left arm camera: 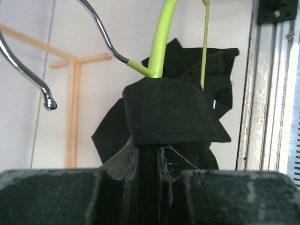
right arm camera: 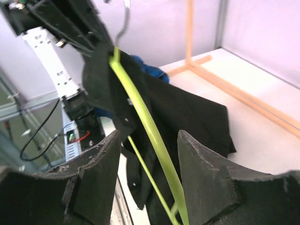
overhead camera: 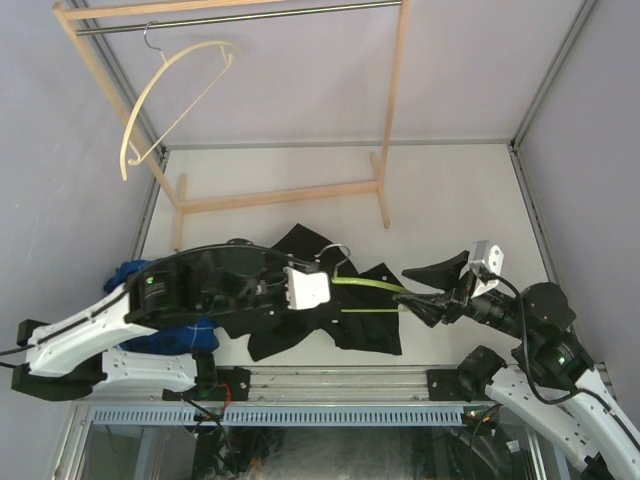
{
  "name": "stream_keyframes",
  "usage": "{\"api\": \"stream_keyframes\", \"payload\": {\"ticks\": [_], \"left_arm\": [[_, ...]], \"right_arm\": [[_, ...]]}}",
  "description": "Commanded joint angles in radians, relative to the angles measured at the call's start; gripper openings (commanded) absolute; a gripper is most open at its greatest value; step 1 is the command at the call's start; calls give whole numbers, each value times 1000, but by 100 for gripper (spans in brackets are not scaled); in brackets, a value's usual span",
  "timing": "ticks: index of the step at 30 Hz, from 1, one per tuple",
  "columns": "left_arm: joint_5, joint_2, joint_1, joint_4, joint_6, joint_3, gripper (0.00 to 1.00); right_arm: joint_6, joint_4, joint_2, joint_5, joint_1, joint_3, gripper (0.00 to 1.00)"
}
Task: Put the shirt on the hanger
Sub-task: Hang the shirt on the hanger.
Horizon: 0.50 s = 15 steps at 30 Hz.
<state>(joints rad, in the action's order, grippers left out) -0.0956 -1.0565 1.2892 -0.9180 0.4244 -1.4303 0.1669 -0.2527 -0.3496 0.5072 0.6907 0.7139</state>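
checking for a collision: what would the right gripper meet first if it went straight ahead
The hanger, whose green arm lies between the right gripper's open fingers; just behind comes the shirt, though depth is unclear.

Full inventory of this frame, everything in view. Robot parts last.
table: 1, white, under everything
rack: 1, pale wood with metal rail, far side
cream hanger: 1, cream, hung on the rail, far left
shirt: 1, black, crumpled at the near edge, centre
hanger: 1, lime-green with silver hook, neck at a fold of the shirt
blue garment: 1, blue, near left, mostly hidden
left gripper: 1, black, shut on the shirt below the hanger's neck
right gripper: 1, black, open around the hanger's arm
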Motion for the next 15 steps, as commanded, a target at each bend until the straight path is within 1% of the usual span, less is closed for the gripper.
{"api": "stream_keyframes", "payload": {"ticks": [1, 6, 8, 11, 15], "left_arm": [[-110, 140, -7, 47, -53, 30, 0], [-209, 270, -8, 82, -75, 46, 0], [-272, 315, -7, 117, -86, 52, 0], [-358, 355, -7, 158, -99, 49, 0], [-421, 361, -8, 203, -109, 34, 0]], "right_arm": [[56, -73, 61, -214, 2, 26, 51], [158, -142, 126, -379, 1, 0, 52], [195, -169, 146, -410, 1, -9, 53], [245, -170, 162, -392, 1, -30, 53], [302, -109, 127, -303, 1, -53, 51]]}}
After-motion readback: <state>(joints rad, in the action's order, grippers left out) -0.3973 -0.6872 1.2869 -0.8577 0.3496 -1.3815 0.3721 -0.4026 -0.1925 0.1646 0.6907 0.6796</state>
